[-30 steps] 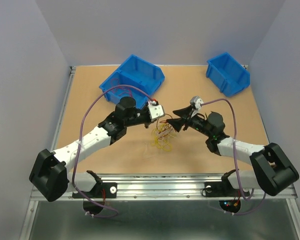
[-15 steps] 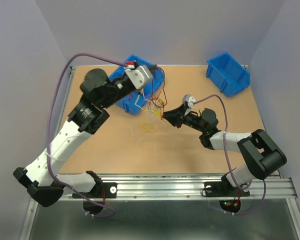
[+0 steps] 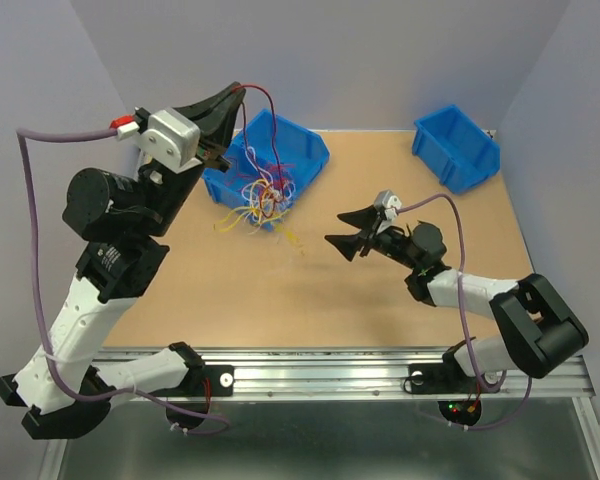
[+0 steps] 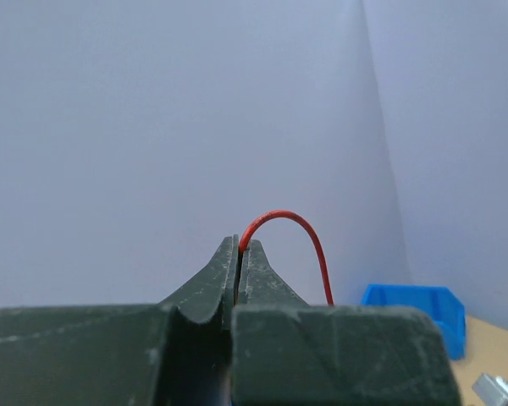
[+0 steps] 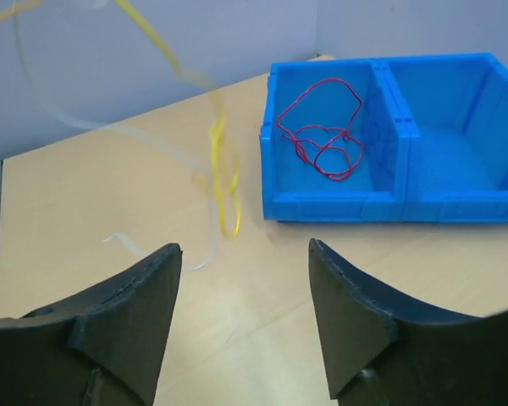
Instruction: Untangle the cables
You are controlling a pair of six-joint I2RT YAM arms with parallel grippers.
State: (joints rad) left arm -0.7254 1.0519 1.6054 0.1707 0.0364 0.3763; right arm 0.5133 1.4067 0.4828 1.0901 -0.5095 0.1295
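Top external view: we find the left gripper [image 3: 238,92] raised high over the far left of the table [image 3: 400,190]. A red wire [image 3: 271,118] runs from its tip down to the cables [image 3: 265,198]. These hang as a loose bunch of red, yellow and white loops in front of the blue bin [image 3: 308,140]. We cannot tell from this view whether the lowest strands touch the table.

Left wrist view: the left gripper [image 4: 239,250] has its jaws pressed together on the red wire [image 4: 293,218], which arches out from between the tips. Nothing else is pinched there.

Right wrist view: the right gripper [image 5: 244,250] stands wide apart and holds nothing. Blurred yellow strands [image 5: 226,173] dangle ahead of it, well short of the fingers. Beyond them, one red cable [image 5: 320,128] lies alone in the left compartment of the blue bin [image 5: 339,205].

Overhead, the right gripper [image 3: 344,230] sits low over the table, to the right of the bunch and apart from it. A second blue bin [image 3: 458,150] stands at the far right corner.

We judge the step in hand to be drawing one red wire clear of the knot, which is not yet done, since the bunch hangs from it. In our view the next move calls for the right gripper to reach the hanging loops and close on a strand other than the red one. The two arms could then pull apart.
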